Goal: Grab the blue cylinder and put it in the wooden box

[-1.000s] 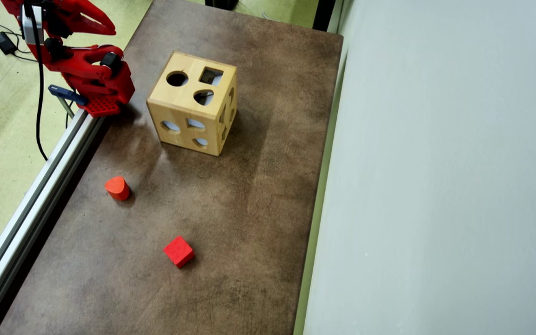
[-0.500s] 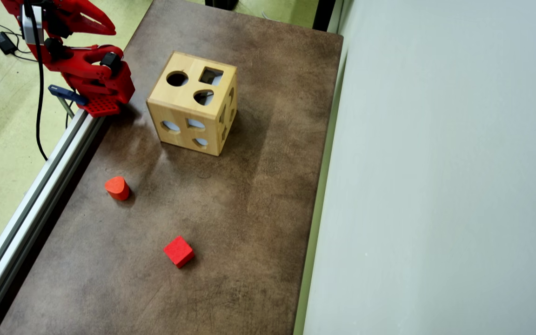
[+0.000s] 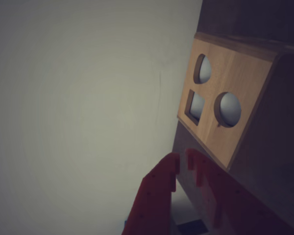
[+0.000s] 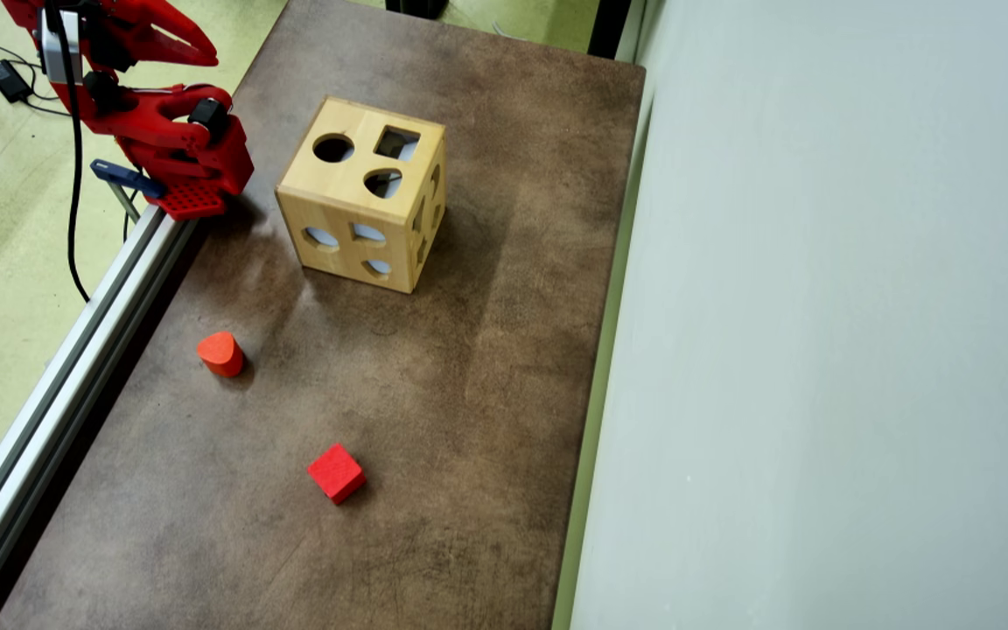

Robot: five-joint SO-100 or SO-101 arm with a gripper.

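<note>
Blue is the colour we want, and there is no blue cylinder in sight on the desk in either view! My guess is it already sits inside the wooden box, though the cut-outs show only pale light, so I cannot confirm that. As a judgement: a small solid block like that would be light, stiff and a touch slick on its painted side, best pinched across its round wall, low and square.

Out from there, the wooden box stands at the far left part of the desk in the overhead view, round, square and rounded holes on top. In the wrist view the same box fills the upper right, with three holes facing the camera.

The arm is folded up at the far left corner, off the desk edge, and the jaws show in the wrist view with their tips nearly together, only a thin gap between them, nothing held. The box lies just beyond the tips in that view; in the overhead view the jaws hang well left of the box.

Nearer, an orange-red rounded block sits by the left rail, and a red cube lies closer still, both well apart from the box.
</note>
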